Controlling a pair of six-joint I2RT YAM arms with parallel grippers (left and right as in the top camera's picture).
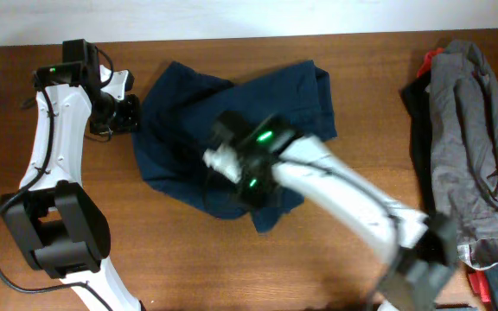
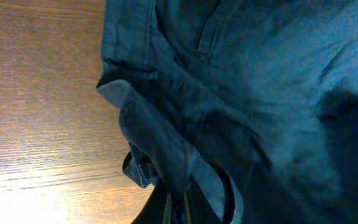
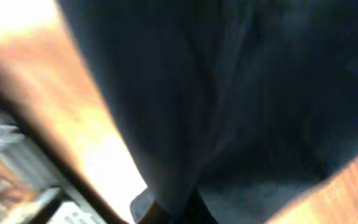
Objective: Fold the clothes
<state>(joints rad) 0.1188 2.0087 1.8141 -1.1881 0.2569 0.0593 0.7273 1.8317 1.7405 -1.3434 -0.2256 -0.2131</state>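
Well to the left of the grey garment point(image 1: 474, 130), the dark blue shorts point(image 1: 188, 112) lie rumpled on the table point(image 1: 361, 69). From overhead, the left gripper point(image 1: 130, 115) sits at the edge of the shorts farthest from the grey garment. The right gripper point(image 1: 232, 183), blurred, is over their lower edge, nearer that garment.

In the left wrist view, the left gripper point(image 2: 178, 208) is pressed together on a bunched fold of the shorts point(image 2: 241, 93), a hem curling just beside it over bare table point(image 2: 36, 93). It seems to hold more than 1 layer, so I'd worry a lift drags the whole heap instead of turning 1 flap.

The right wrist view is smeared. The right gripper point(image 3: 176, 211) looks closed on a thin edge of the shorts point(image 3: 229, 93), with the table point(image 3: 347, 186) below. That nip looks slight, and a quick pull could slip it free. With 2 arms tugging unevenly, the fold could come out skewed.
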